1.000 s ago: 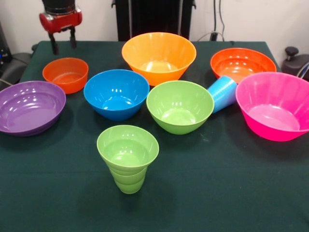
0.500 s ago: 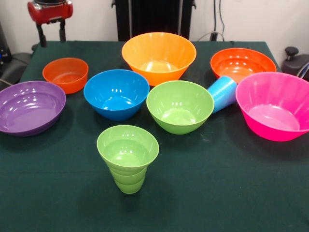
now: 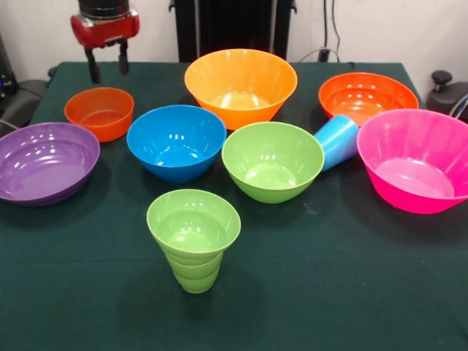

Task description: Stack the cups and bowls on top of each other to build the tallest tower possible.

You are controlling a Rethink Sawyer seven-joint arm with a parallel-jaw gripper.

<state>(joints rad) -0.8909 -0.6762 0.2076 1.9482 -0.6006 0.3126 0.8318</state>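
While the end effector (image 3: 108,67) hangs above the far-left part of the green worktop (image 3: 329,292), its two dark fingers (image 3: 94,68) stand apart with nothing between them, just above and behind the small orange bowl (image 3: 99,112). That bowl sits upright, mouth up. To its left and nearer the camera lies the wide purple bowl (image 3: 45,161), also mouth up. The blue bowl (image 3: 176,142) stands upright near the middle, just beside the green bowl (image 3: 272,161) on its right. Behind these two sits the large yellow-orange bowl (image 3: 240,86), upright. At the far right an orange-red bowl (image 3: 367,97) rests behind the pink bowl (image 3: 417,159), both open upward. The light blue cup (image 3: 337,141) lies tipped on its side between the green bowl and the pink bowl, its long axis slanting with the mouth toward the lower left, against the green bowl. The lime green cup (image 3: 193,238) stands upright at the front, alone, wide mouth up, stepped base down.
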